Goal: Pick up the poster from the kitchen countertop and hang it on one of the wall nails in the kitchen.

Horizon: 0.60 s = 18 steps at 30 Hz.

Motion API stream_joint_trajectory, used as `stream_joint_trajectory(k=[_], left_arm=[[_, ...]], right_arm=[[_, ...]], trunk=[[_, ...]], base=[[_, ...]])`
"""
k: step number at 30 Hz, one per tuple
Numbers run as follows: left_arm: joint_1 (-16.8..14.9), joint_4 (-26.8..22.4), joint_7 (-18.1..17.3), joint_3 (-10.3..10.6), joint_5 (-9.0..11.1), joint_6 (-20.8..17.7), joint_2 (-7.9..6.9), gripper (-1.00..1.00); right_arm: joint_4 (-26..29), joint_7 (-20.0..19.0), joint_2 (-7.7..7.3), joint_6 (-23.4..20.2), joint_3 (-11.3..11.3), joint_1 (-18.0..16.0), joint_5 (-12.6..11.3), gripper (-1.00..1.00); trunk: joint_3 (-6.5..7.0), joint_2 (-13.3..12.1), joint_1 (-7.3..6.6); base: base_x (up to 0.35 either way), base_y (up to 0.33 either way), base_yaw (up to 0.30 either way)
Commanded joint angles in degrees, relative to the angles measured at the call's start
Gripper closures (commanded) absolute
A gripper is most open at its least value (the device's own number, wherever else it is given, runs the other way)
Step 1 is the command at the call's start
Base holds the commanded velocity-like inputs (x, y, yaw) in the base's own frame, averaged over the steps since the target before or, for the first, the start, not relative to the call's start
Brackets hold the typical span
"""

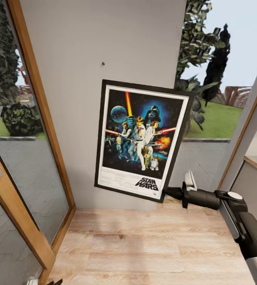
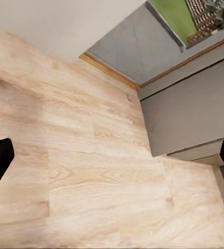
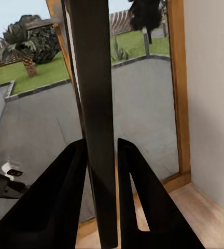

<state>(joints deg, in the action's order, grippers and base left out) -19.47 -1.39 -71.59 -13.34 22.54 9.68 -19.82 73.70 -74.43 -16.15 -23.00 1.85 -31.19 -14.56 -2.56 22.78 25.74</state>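
Poster (image 1: 142,140) hides the right pincer (image 1: 166,192) tips.

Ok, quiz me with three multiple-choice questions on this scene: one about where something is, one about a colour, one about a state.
1. Where is the nail relative to the poster?
A. Above its upper left corner
B. Below it
C. Level with its right edge

2. What colour is the poster's frame?
A. Reddish-brown
B. Black
C. Gold

3. What is the right gripper doing?
A. Hanging open over the floor
B. Shut on the poster's edge
C. Pressing on the window glass

Answers:
1. A: in the head view the dark speck sits on the grey wall, higher than the frame and just left of its top left corner.
2. B: a thin black frame surrounds the white border.
3. B: the right wrist view shows both fingers closed against the thin dark edge, and the head view shows the arm meeting the lower right corner.
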Motion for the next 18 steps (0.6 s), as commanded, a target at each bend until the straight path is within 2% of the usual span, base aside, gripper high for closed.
stream_joint_trajectory(k=[1,2,8,9,12,15,18], left_arm=[[0.3,0.1,0.2,-0.7,-0.4,0.6,0.32,-1.00],[1.2,0.1,1.7,-0.7,-0.4,1.6,0.97,-1.00],[4.4,0.1,9.1,-0.8,0.1,3.4,2.10,-1.00],[5.2,0.0,11.2,-0.7,5.2,3.8,2.41,-1.00],[5.4,0.0,11.7,-0.7,7.4,3.9,2.45,-1.00],[5.4,-0.1,11.8,-0.7,7.6,3.9,2.45,-1.00],[5.4,-0.1,11.8,-0.6,7.8,3.9,2.49,-1.00]], right_arm=[[0.0,-0.2,0.00,-1.3,0.0,-0.7,-0.3,1.00],[0.0,-0.2,0.03,-2.7,-0.1,-2.5,-0.3,1.00],[-0.3,0.1,0.10,-7.7,-0.4,-6.7,0.3,1.00],[-1.7,0.8,0.14,-9.3,-4.4,-11.2,0.4,1.00],[-2.8,2.3,0.21,-9.9,-6.6,-13.8,0.5,1.00],[-3.5,2.6,0.23,-12.1,-6.9,-15.7,0.5,1.00],[-4.5,2.8,0.27,-15.4,-7.2,-18.8,2.2,1.00]], trunk=[[-0.13,0.1,0.04],[-0.13,0.1,0.04],[-0.13,0.1,0.04],[-0.13,0.1,0.04],[-0.13,0.1,0.04],[-0.13,0.1,0.04],[-0.13,0.1,0.04]], base=[[0.000,0.000,0.000],[0.000,0.000,0.000],[0.000,0.000,0.000],[0.000,0.000,0.000],[0.000,0.000,0.000],[0.000,0.000,0.000],[0.000,0.000,0.000]])
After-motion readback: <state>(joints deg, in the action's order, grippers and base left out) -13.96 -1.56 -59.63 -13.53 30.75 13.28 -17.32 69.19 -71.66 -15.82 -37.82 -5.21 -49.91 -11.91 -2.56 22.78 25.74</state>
